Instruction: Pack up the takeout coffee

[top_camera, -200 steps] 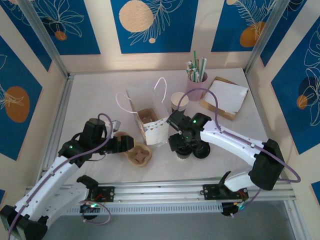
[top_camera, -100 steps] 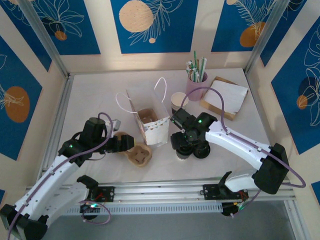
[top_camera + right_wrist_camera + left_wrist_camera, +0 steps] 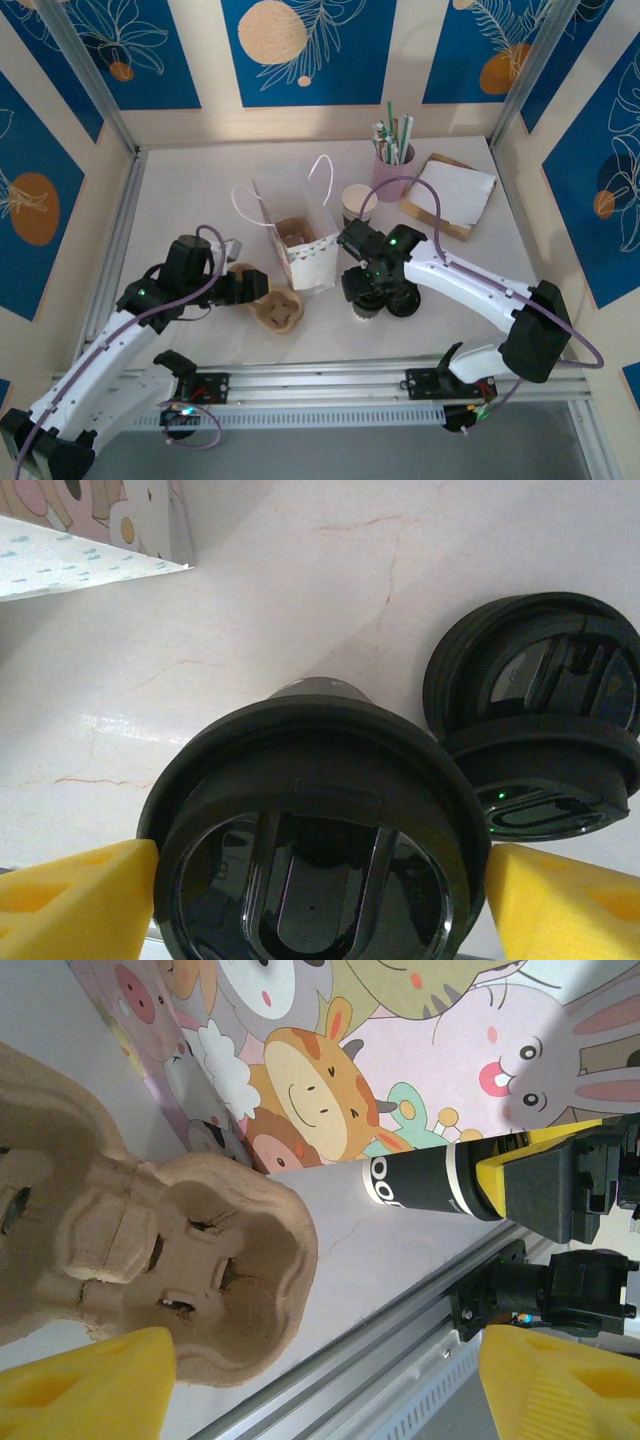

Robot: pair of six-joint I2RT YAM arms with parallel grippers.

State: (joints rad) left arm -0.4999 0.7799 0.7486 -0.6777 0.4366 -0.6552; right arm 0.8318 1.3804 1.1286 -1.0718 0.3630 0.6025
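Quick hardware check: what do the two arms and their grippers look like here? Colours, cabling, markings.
The left arm and right arm match: white link shells, black joint housings, and a green light on a black joint of each. A lilac cable loops loosely outside each arm. The left gripper and right gripper have bright yellow, wedge-shaped fingers.

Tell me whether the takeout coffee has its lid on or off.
On. The right wrist view shows the black lid seated level over the takeout coffee, hiding its mouth. Whether it is snapped tight, cannot tell.
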